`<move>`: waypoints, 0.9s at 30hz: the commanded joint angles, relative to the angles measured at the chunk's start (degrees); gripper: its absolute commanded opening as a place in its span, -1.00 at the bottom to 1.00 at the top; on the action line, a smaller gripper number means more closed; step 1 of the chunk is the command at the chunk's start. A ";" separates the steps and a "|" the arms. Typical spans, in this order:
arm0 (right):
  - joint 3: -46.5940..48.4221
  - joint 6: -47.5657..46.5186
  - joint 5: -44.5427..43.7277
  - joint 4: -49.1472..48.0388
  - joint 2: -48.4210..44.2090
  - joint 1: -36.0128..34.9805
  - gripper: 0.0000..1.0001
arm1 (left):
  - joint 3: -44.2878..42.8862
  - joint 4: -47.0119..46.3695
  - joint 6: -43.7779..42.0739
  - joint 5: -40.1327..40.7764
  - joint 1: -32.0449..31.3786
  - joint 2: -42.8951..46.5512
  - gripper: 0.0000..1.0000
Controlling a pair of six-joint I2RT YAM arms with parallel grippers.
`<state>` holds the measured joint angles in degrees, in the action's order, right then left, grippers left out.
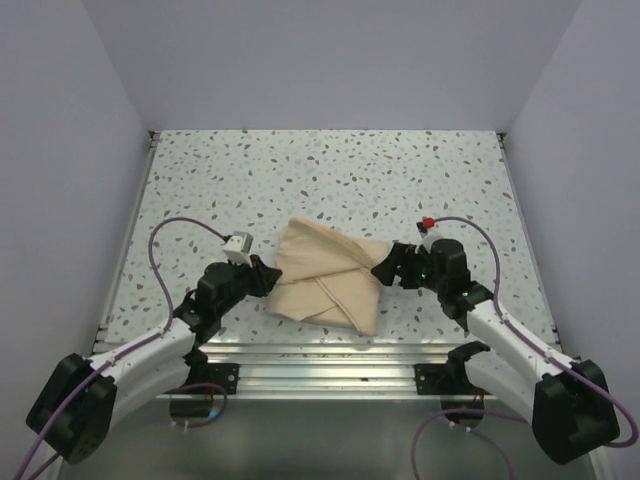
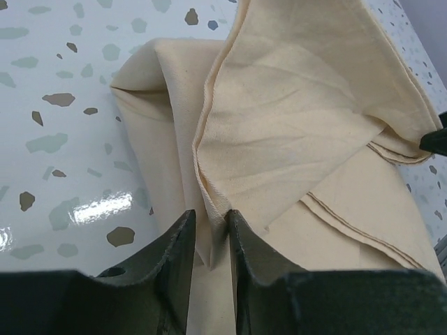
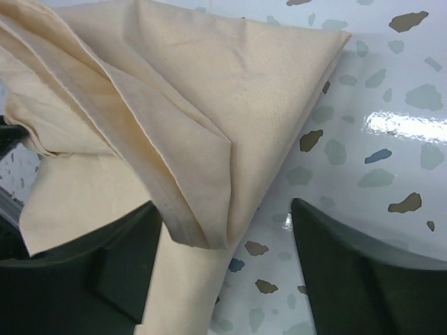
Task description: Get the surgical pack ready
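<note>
Folded cloth lies on the counter, centre, near edge. Left claw is narrowly parted, with a cloth fold between its fingers. Right claw is wide, straddling the cloth's right corner.

Bright, even overhead light; soft shadows in the beige cloth; left wrist view shows table glare at eight o'clock.

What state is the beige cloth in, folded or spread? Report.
Folded: the beige cloth lies as a bundle, flaps overlapping across its top.
</note>
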<state>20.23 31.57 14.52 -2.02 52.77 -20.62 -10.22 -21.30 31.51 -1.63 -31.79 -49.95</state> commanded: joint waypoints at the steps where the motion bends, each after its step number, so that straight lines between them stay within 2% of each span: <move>1: 6.48 -5.63 0.50 0.00 2.74 -0.12 0.71 | -1.12 -0.23 -3.03 1.89 -0.81 -2.07 -0.43; 3: 12.01 -9.66 2.78 -0.43 7.32 -0.12 0.81 | -2.00 -1.72 -3.99 -0.04 -1.34 -4.78 -0.46; 7: 21.76 -12.06 9.81 -2.55 22.08 -0.47 0.82 | -4.19 -1.47 -5.05 1.53 -5.55 -8.31 -0.64; 9: 26.78 -13.11 11.83 -2.29 28.51 -1.78 0.79 | -4.90 -0.77 -5.58 4.17 -7.31 -8.67 -0.67; 14: 30.39 -14.61 11.84 -5.09 31.77 -7.58 0.81 | -5.60 0.47 -5.93 7.78 -9.78 -8.58 -0.71; 19: 33.72 -12.76 16.22 -8.52 34.14 -8.56 0.82 | -6.04 0.73 -6.19 8.48 -10.22 -9.28 -0.75; 27: 41.38 -16.01 21.60 -3.61 40.65 -10.57 0.82 | -6.31 1.61 -6.28 9.45 -10.66 -8.93 -0.79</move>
<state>57.43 18.81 31.88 -5.93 91.66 -29.95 -14.41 -19.97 26.74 6.17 -41.85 -59.02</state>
